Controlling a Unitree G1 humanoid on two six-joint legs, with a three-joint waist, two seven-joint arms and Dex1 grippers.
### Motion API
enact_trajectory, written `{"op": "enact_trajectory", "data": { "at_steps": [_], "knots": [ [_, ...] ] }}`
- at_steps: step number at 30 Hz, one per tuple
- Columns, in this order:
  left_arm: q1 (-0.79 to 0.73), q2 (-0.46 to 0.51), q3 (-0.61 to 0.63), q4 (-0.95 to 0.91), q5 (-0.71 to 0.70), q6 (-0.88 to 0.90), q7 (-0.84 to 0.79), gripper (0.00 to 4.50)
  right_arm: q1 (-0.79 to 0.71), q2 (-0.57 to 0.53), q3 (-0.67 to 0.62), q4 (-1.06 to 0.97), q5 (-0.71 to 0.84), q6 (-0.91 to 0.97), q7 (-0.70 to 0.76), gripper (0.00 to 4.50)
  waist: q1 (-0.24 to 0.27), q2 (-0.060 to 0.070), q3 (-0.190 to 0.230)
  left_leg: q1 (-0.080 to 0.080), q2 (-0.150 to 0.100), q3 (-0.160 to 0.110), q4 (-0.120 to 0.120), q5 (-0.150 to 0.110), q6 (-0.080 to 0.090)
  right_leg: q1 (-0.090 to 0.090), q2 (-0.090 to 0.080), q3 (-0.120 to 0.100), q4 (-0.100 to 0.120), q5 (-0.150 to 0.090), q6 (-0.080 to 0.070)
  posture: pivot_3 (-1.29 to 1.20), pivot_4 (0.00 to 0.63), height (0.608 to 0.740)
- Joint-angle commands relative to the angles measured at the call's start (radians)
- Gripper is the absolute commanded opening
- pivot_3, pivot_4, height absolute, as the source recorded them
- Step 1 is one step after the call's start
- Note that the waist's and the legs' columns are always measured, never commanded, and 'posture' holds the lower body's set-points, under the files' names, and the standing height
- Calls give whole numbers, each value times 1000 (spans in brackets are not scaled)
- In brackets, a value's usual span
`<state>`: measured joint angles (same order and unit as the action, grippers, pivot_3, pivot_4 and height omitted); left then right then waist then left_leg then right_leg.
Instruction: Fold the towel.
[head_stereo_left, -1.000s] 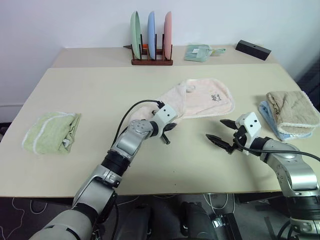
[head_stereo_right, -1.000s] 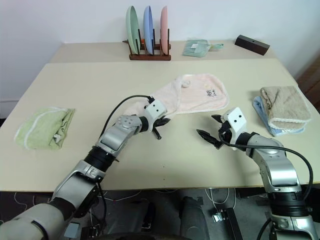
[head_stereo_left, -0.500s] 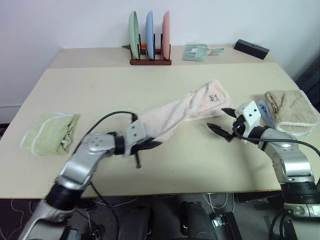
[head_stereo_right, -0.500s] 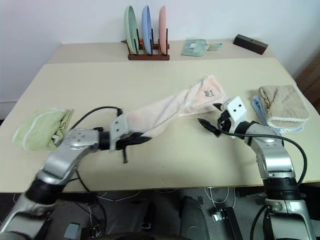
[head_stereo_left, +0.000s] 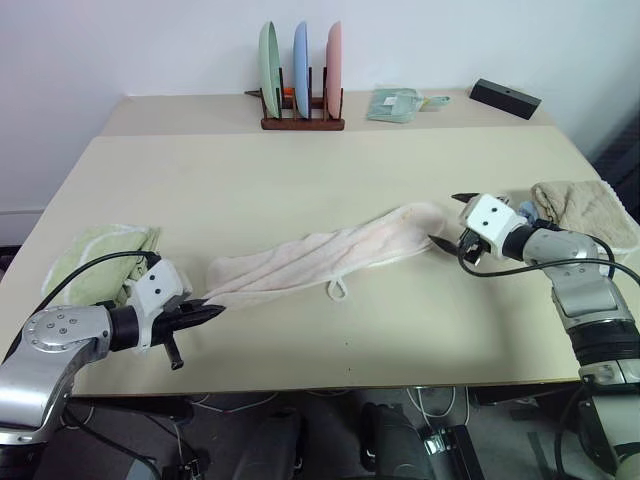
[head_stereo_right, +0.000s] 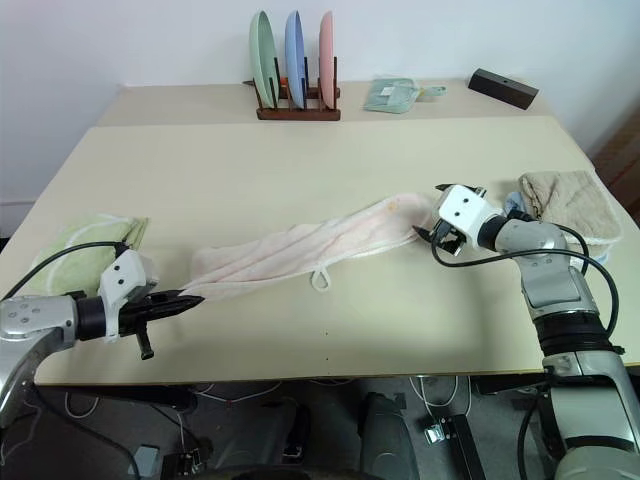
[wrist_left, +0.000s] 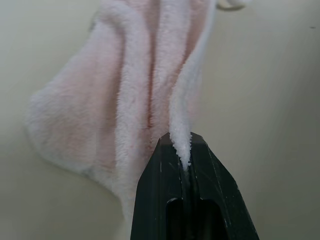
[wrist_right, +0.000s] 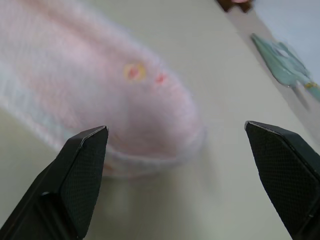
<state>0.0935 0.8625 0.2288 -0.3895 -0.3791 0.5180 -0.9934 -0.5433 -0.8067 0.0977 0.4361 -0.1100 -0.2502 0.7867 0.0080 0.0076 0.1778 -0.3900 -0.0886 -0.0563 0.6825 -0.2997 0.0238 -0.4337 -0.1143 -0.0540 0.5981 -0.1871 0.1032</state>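
Left wrist view: an edge of the pale pink terry cloth towel (wrist_left: 140, 90) is being pinched by the left gripper (wrist_left: 186, 165).
Right gripper (wrist_right: 175, 165): fingers apart, facing the towel's far end.
Towel: lying stretched out, unfolded, near the green crumpled towel (head_stereo_left: 95, 262).
Progress: judged early; every fold is being left undone.

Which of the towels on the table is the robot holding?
The pale pink towel, stretched long; the left gripper pinches its end. The green towel and tan towel lie untouched.
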Motion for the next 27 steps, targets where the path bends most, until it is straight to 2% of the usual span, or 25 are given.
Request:
{"op": "enact_trajectory", "data": {
  "at_steps": [1, 8, 15, 16, 17, 19, 24, 27],
  "knots": [
    [4, 6, 18, 6, 17, -47, 14, 33, -37, -69, 46, 30, -84, -174, 35, 4500, 0, 0, 0, 0, 0, 0, 0, 0, 0, 0, 0, 0, 0, 0, 0, 0, 150, 740],
    [-21, -3, -11, 41, 23, -81, 26, 33, -90, -90, 87, 112, -157, -297, 18, 4500, -2, 0, 0, 0, 0, 0, 0, 0, 0, 0, 0, 0, 0, 0, 0, 0, 150, 740],
    [-22, -4, -18, 48, 22, -94, 28, 33, -159, -76, 126, 168, -255, -384, -70, 4500, -4, 0, 0, 0, 0, 0, 0, 0, -1, -1, 0, 1, 0, 0, 0, 0, 150, 740],
    [-20, -5, -19, 48, 22, -95, 29, 0, -166, -77, 137, 176, -274, -399, -80, 3938, -4, 0, 0, 0, 0, 0, 0, 0, -1, -1, 0, 1, 0, 0, 0, 0, 150, 740],
    [-21, -7, -20, 48, 22, -95, 31, 0, -174, -77, 150, 187, -295, -414, -90, 3676, -3, 0, 0, 0, 0, 0, 0, 0, -1, 0, 0, 1, 0, 0, 0, 0, 150, 740],
    [-23, -9, -21, 48, 20, -94, 35, 0, -193, -72, 173, 213, -339, -439, -122, 2762, -3, 0, 0, 0, 0, 0, 0, 0, -1, 0, 0, 1, 0, 0, 0, 0, 150, 740],
    [-11, -13, -15, 38, 19, -95, 42, 0, -223, -59, 201, 262, -388, -474, -182, 129, -6, 0, 0, 0, 0, 0, -1, 0, -1, -1, 0, 1, 0, 0, 0, 0, 150, 740],
    [-5, -10, -4, 29, 12, -89, 42, 0, -226, -57, 210, 274, -396, -490, -190, 53, -6, 0, 0, 0, 0, 0, -1, 0, -1, -1, 0, 1, 0, 0, 0, 0, 150, 740]
  ]
}}
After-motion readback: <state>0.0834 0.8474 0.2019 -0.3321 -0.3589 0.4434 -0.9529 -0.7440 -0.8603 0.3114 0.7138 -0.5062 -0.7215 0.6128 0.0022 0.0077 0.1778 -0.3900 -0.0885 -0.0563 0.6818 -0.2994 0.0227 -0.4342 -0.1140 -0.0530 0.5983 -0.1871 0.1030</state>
